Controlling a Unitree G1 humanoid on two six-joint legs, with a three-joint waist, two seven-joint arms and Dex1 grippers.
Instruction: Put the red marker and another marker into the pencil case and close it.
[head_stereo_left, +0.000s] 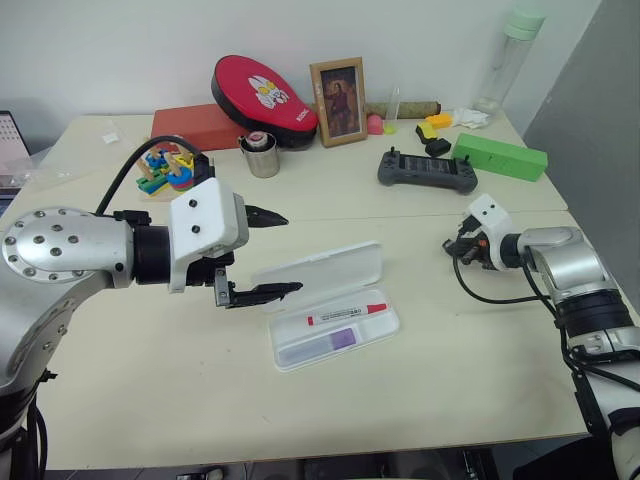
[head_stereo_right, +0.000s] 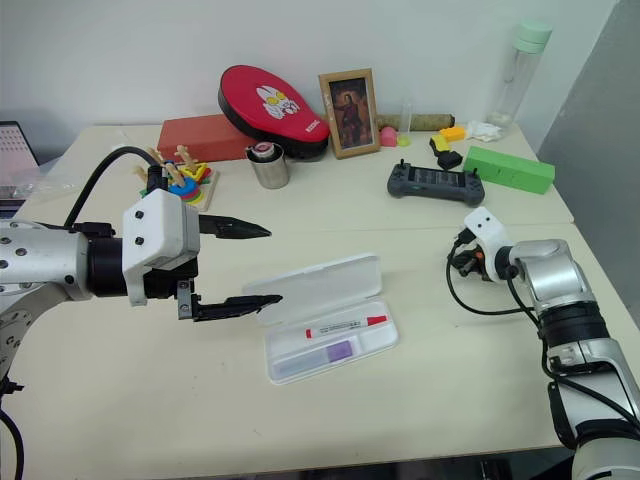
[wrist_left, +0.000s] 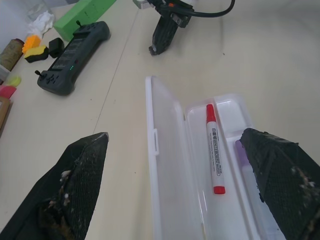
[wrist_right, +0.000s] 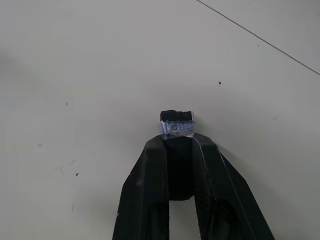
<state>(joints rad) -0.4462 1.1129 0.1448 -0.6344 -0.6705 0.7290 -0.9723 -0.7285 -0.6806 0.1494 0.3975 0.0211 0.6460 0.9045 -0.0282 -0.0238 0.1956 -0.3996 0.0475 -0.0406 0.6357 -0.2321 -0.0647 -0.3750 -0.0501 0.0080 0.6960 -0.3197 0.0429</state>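
head views: pencil case (head_stereo_left: 325, 300) lies open mid-table, lid flipped back. red marker (head_stereo_left: 346, 315) and purple marker (head_stereo_left: 335, 340) lie in its tray. left gripper (head_stereo_left: 262, 253) hovers just left of the lid, fingers spread wide, empty, arm reaching in from the left. right gripper (head_stereo_left: 462, 248) is well apart to the right, low over bare table.

left wrist: red marker (wrist_left: 214, 149) lies between the wide fingers (wrist_left: 75, 185), lid beside it.

right wrist: fingers (wrist_right: 145, 190) nearly together, tips meeting, nothing held.
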